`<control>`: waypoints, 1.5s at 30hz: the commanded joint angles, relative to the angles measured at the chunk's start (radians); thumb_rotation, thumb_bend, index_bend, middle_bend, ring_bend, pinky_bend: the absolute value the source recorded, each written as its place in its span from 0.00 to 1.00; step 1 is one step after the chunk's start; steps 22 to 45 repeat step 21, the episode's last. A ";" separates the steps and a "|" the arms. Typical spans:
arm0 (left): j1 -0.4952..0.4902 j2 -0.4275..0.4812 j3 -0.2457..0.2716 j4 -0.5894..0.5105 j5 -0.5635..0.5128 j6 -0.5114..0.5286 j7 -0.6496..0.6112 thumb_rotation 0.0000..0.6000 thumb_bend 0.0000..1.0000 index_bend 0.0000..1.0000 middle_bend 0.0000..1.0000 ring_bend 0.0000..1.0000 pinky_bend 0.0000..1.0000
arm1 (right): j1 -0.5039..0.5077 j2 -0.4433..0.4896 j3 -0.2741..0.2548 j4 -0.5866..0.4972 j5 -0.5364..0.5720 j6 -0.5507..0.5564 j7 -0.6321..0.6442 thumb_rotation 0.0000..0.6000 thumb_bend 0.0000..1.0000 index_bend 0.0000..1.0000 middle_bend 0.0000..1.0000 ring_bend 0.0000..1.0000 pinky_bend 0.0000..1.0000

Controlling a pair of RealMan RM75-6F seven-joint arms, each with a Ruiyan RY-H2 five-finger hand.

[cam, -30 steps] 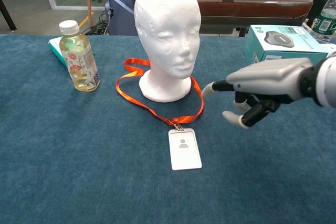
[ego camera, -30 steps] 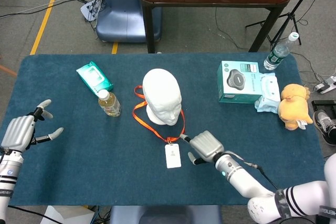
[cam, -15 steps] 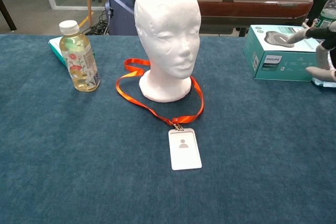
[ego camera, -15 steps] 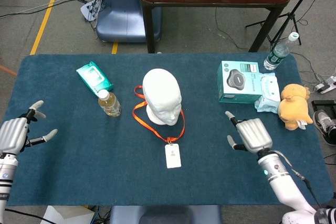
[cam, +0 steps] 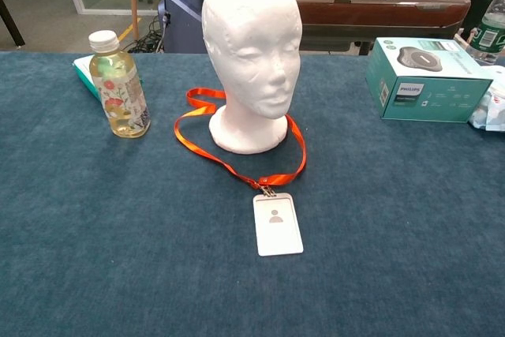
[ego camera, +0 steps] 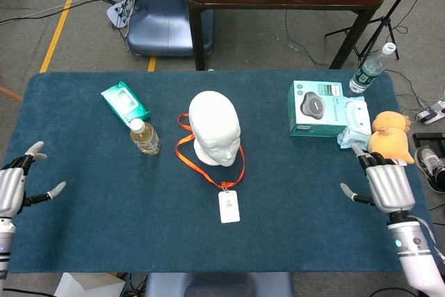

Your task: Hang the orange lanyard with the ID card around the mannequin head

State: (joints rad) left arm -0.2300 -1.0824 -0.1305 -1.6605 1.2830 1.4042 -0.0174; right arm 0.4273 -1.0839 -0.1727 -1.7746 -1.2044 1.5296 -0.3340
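Note:
The white mannequin head (ego camera: 214,129) (cam: 252,45) stands upright mid-table. The orange lanyard (ego camera: 203,161) (cam: 229,159) loops around its base and lies on the blue cloth, with the white ID card (ego camera: 229,206) (cam: 277,224) flat in front of it. My left hand (ego camera: 15,186) hovers at the table's left edge, fingers spread, holding nothing. My right hand (ego camera: 384,186) is at the right edge, fingers apart and empty, far from the card. Neither hand shows in the chest view.
A drink bottle (ego camera: 144,136) (cam: 119,84) stands left of the head, a green wipes pack (ego camera: 124,102) behind it. A teal box (ego camera: 316,108) (cam: 427,79), a white wipes pack (ego camera: 356,119), a yellow plush toy (ego camera: 388,138) and a water bottle (ego camera: 370,69) sit at the right.
My right hand has drawn away from the ID card to the table's right edge, leaving the chest view. My left hand has pulled back to the left. Lanyard and card have not moved.

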 commanded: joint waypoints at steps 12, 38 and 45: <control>0.113 -0.083 0.077 0.008 0.107 0.139 0.025 0.60 0.12 0.06 0.29 0.27 0.33 | -0.182 -0.012 0.023 0.036 -0.076 0.075 0.034 0.60 0.25 0.10 0.32 0.24 0.41; 0.144 -0.083 0.089 -0.025 0.140 0.168 0.054 0.60 0.12 0.06 0.29 0.27 0.32 | -0.227 -0.009 0.051 0.037 -0.128 0.067 0.030 0.60 0.21 0.10 0.32 0.24 0.41; 0.144 -0.083 0.089 -0.025 0.140 0.168 0.054 0.60 0.12 0.06 0.29 0.27 0.32 | -0.227 -0.009 0.051 0.037 -0.128 0.067 0.030 0.60 0.21 0.10 0.32 0.24 0.41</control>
